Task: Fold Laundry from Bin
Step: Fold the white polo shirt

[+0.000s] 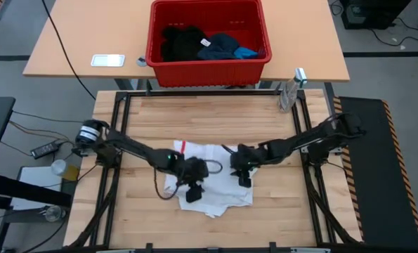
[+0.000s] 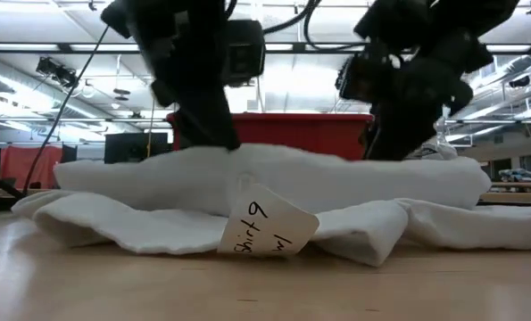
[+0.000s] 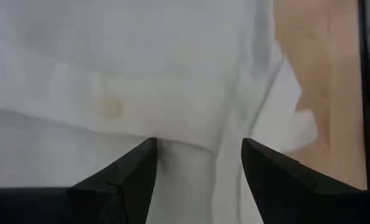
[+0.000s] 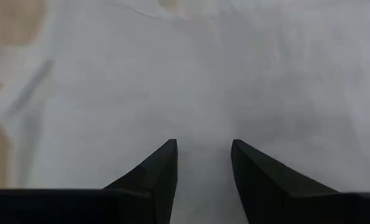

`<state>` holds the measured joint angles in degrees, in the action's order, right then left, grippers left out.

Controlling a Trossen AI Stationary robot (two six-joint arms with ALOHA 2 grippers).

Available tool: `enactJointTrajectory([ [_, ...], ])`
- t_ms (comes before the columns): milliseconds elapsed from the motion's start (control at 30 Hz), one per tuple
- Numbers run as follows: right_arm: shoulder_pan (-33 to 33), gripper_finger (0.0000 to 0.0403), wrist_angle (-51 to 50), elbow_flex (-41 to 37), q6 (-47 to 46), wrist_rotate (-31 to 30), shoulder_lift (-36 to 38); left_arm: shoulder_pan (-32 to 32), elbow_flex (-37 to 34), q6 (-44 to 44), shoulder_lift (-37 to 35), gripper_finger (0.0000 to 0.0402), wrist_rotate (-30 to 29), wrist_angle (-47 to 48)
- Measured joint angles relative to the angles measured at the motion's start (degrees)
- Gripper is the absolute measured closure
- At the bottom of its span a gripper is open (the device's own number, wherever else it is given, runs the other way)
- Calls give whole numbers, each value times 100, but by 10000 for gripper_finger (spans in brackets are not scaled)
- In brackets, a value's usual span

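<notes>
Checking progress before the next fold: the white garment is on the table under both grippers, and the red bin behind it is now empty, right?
Not quite. The bin is not empty: the high view shows the black garment, the navy one and the small blue one inside. The white garment does lie under the left gripper and right gripper.

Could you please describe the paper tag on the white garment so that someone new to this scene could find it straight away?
Start at the wooden table, where the large white garment lies spread under both arms, in front of the red bin. On the low view, look at the garment's near edge in the middle: the paper tag hangs there tilted. It alone bears handwriting, which reads "Shirt 9".
</notes>
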<state>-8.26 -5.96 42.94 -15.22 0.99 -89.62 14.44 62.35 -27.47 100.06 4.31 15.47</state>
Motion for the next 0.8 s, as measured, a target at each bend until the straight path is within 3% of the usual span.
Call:
enactJointTrajectory([
  [167,5,245,-24,0,-116,-9,-326,370,1,-484,44,169,156,-367],
  [333,12,245,-10,0,-113,-7,-404,647,-5,-621,-377,169,613,-263],
  [400,12,245,-12,0,-113,-7,-391,655,-5,-562,-628,169,441,-28],
  [567,12,245,37,0,-172,4,-335,318,-3,-289,-886,169,-928,513],
  [800,14,245,-41,185,-275,196,-320,-622,-333,-83,-445,169,-930,444],
])
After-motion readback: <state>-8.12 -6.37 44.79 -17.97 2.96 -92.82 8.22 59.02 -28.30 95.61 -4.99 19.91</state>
